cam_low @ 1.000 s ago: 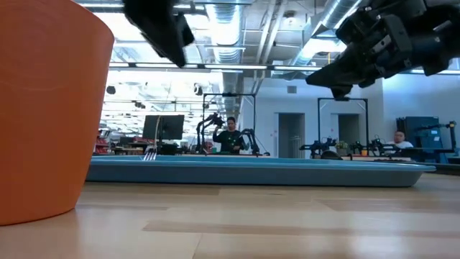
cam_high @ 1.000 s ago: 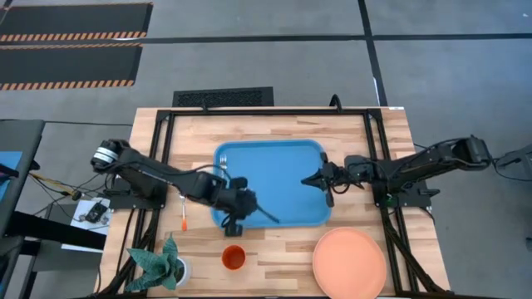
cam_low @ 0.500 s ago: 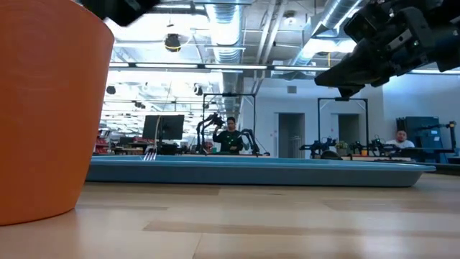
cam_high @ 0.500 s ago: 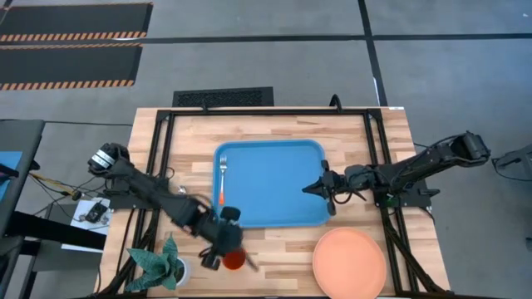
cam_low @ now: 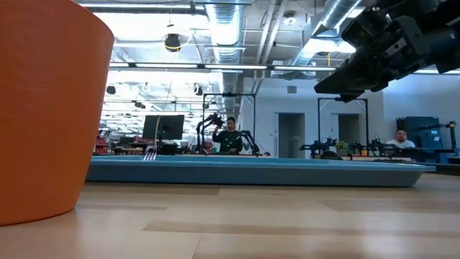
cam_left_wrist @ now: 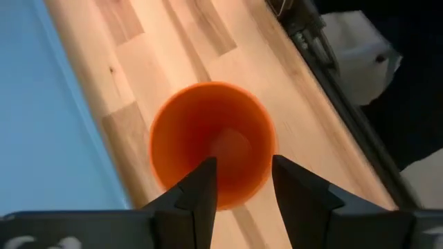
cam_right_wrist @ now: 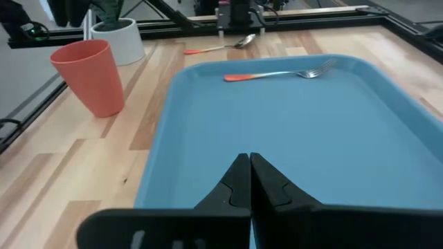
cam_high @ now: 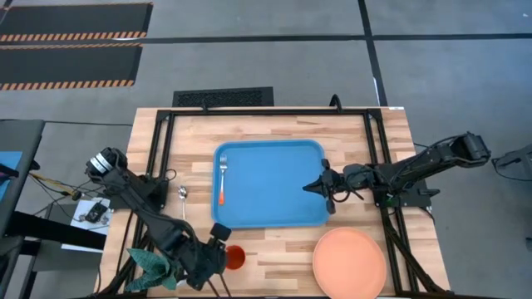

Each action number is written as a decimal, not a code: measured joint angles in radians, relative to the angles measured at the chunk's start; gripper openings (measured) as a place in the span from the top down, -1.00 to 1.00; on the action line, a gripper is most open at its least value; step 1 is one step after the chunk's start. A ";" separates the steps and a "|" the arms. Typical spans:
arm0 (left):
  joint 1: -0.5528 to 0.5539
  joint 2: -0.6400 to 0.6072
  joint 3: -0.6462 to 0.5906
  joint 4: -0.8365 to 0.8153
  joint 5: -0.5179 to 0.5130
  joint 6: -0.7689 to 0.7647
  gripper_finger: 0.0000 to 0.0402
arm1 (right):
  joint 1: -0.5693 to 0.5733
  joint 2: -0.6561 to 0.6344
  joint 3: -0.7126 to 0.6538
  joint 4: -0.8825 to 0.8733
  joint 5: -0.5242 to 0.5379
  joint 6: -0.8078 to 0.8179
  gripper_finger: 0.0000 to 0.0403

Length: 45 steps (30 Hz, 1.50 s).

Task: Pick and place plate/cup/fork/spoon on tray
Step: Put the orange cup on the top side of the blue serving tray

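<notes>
The orange cup point(cam_left_wrist: 211, 145) stands upright on the wood near the table's front edge, in front of the tray's near left corner. My left gripper point(cam_left_wrist: 242, 181) hovers open just above it, one finger over the cup's mouth and one at its rim; in the high view this gripper point(cam_high: 223, 252) is beside the cup point(cam_high: 236, 259). The fork point(cam_high: 222, 178) lies on the blue tray point(cam_high: 274, 187) along its left side. The spoon point(cam_high: 183, 199) lies on the table left of the tray. The plate point(cam_high: 349, 264) rests at the front right. My right gripper point(cam_high: 320, 185) is shut above the tray's right edge.
A white pot with a green plant point(cam_high: 162, 266) stands at the front left, close to my left arm. A black frame point(cam_high: 274, 110) runs around the table top. The tray's middle and right part point(cam_right_wrist: 311, 131) are bare.
My left gripper has gone from over the tray's near left part toward the table's near edge and now hangs above the cup. The fork stays lying on the tray's left side.
</notes>
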 joint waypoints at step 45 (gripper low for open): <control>0.614 0.024 0.176 -0.083 0.092 0.081 1.00 | 0.002 0.000 0.000 -0.077 -0.006 0.007 0.95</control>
